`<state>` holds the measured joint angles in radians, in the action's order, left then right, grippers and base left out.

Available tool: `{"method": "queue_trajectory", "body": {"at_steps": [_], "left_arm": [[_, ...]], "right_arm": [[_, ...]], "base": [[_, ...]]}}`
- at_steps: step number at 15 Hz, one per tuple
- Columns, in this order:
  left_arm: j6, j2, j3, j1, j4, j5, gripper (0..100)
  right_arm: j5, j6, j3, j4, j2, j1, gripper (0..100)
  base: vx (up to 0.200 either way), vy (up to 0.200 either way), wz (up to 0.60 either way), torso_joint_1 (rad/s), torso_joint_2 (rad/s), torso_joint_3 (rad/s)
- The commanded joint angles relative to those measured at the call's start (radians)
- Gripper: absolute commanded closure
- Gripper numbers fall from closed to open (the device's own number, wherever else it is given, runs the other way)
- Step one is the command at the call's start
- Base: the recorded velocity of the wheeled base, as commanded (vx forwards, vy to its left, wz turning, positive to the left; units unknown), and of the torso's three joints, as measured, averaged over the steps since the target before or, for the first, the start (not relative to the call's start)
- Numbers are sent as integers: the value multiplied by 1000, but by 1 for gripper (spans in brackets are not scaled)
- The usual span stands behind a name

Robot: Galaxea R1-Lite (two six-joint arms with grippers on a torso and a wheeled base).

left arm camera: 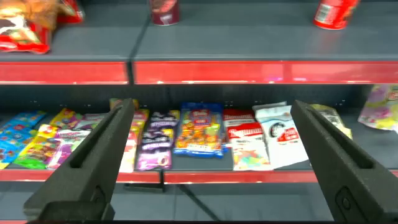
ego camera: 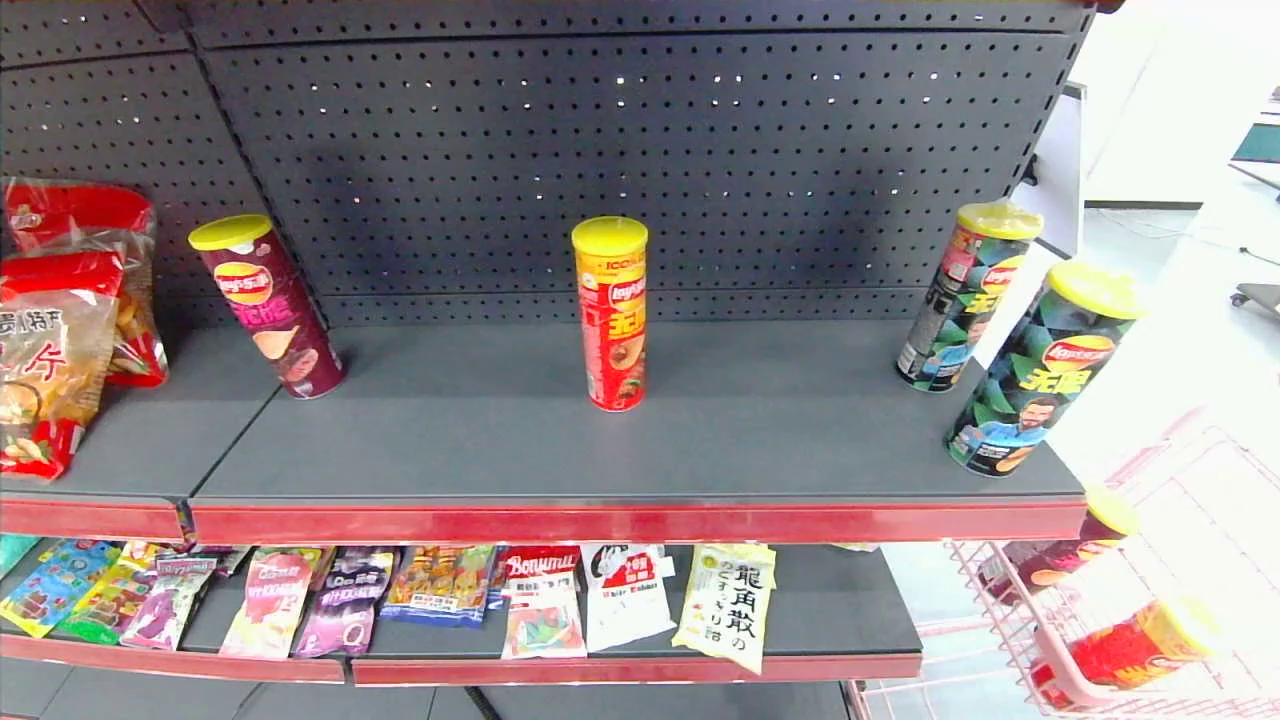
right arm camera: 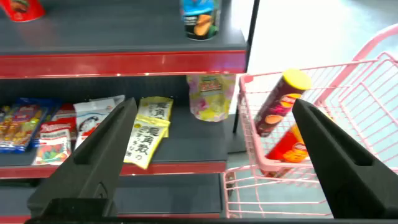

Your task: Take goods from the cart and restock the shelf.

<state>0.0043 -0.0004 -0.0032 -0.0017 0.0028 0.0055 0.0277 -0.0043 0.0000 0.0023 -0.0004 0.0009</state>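
Matt shelf [ego camera: 520, 440], glossy snack packets [ego camera: 540, 600]

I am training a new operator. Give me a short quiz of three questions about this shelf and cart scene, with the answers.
1. True or false: the red can stands upright on the upper shelf.
2. How many cans are visible in the pink cart?
3. The right gripper is: A) open and empty; B) shut on a can; C) shut on a snack bag.
Key: 1 true; 2 two, the maroon cart can and the red cart can; 3 A.
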Motion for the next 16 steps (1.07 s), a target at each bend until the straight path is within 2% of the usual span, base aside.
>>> {"method": "queue_trajectory", "body": {"at_steps": [1, 4, 7, 16], "left_arm": [[0, 0, 0, 0, 0, 1, 0], [0, 0, 0, 0, -1, 1, 0], [-1, 0, 0, 0, -1, 1, 0], [-3, 0, 0, 0, 0, 1, 0]], "right_arm": [[0, 0, 0, 1, 0, 1, 0], [0, 1, 0, 1, 0, 1, 0], [0, 4, 0, 1, 0, 1, 0], [0, 6, 0, -1, 0, 1, 0]], "base": [[0, -200, 0, 2, 2, 7], [0, -200, 0, 4, 2, -1], [0, 0, 0, 0, 0, 0], [0, 0, -600, 3, 4, 3]]}}
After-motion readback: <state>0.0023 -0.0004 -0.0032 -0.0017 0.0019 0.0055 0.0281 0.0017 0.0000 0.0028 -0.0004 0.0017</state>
